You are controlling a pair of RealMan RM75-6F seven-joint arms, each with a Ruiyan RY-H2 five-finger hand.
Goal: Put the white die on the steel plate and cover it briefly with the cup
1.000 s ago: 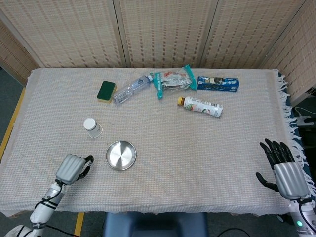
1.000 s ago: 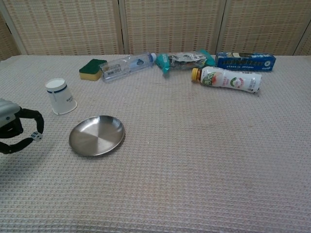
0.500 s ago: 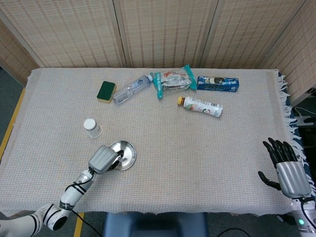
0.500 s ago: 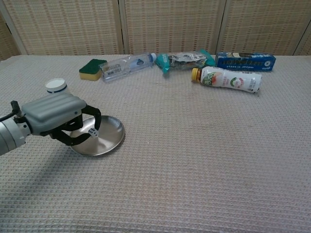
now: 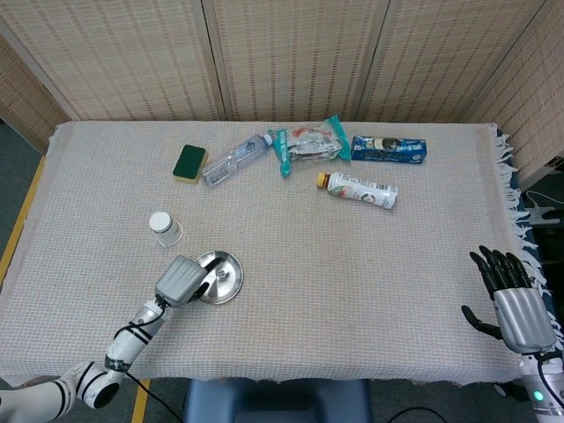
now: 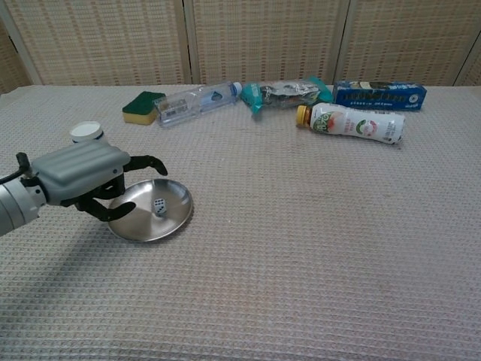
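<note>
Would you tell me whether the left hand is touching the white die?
Apart: the chest view shows the white die on the steel plate, beyond the left hand's spread fingers.

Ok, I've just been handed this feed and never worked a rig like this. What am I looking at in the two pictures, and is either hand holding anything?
It is a two-armed robot with finger hands at a cloth-covered table. The head view looks down from above; the chest view looks low across the table.

The left hand hovers at the steel plate, fingers apart, holding nothing. The white die lies on the plate, clear of the hand. The cup stands upside down beyond the plate. The right hand shows only in the head view, at the table's right edge, fingers spread and empty.

Along the far side lie a green sponge, a clear bottle, a teal packet, a blue box and a drink bottle.
</note>
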